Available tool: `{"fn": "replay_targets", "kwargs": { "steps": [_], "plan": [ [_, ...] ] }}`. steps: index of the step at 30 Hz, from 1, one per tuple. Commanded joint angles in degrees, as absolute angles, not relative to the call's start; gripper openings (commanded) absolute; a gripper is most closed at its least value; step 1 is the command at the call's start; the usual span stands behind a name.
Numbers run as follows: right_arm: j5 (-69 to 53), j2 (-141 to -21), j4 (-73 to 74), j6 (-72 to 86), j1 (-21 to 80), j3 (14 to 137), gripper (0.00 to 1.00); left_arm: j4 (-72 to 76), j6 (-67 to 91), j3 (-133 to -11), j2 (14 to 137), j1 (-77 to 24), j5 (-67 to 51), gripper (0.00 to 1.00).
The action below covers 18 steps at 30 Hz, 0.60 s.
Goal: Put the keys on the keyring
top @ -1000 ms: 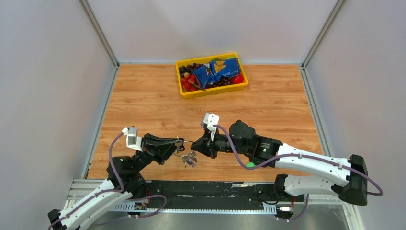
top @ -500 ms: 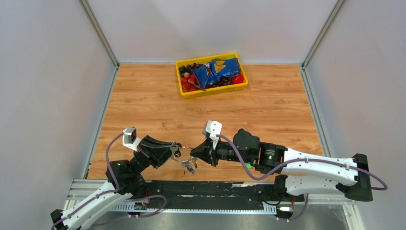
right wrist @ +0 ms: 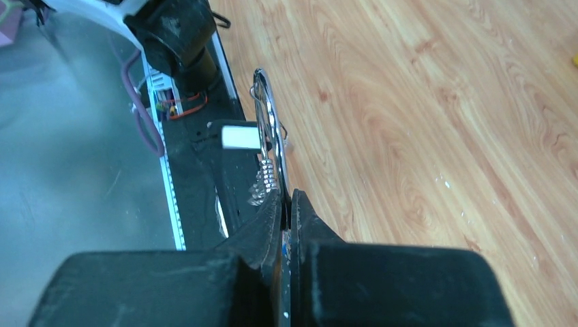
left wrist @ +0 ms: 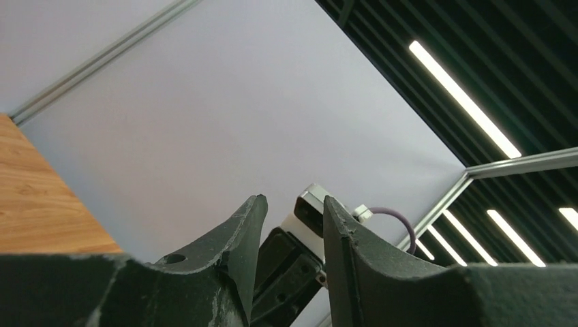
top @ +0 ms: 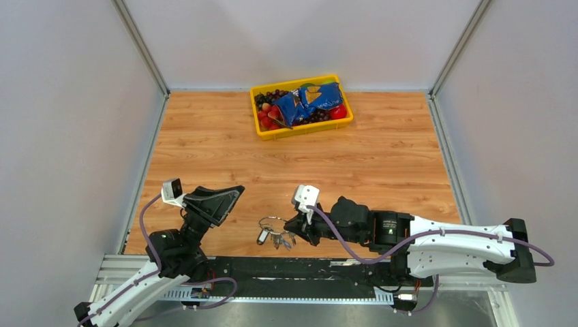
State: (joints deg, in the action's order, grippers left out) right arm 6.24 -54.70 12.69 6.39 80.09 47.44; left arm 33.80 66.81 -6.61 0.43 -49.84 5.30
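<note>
Keyring, one, between right fingers

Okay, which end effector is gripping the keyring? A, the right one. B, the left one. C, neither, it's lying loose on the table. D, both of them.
A: the right end effector is pinched shut on the edge of the keyring, while the left end effector stands apart, tilted upward, with nothing between its parted fingers.
</note>
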Motion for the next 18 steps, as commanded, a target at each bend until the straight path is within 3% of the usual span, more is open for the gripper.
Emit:
{"fn": "replay_targets", "kwargs": {
  "steps": [1, 18],
  "plan": [
    [8.8, -53.0, 12.4, 8.0, 81.2, 47.1, 0.00, 31.0, 69.2, -8.8, -3.9, -49.6, 8.2, 0.46],
    [19.7, -46.8, 17.2, 15.8, 81.3, 46.2, 0.00, 14.9, 64.6, -9.3, -4.9, -49.6, 14.0, 0.49]
  ]
}}
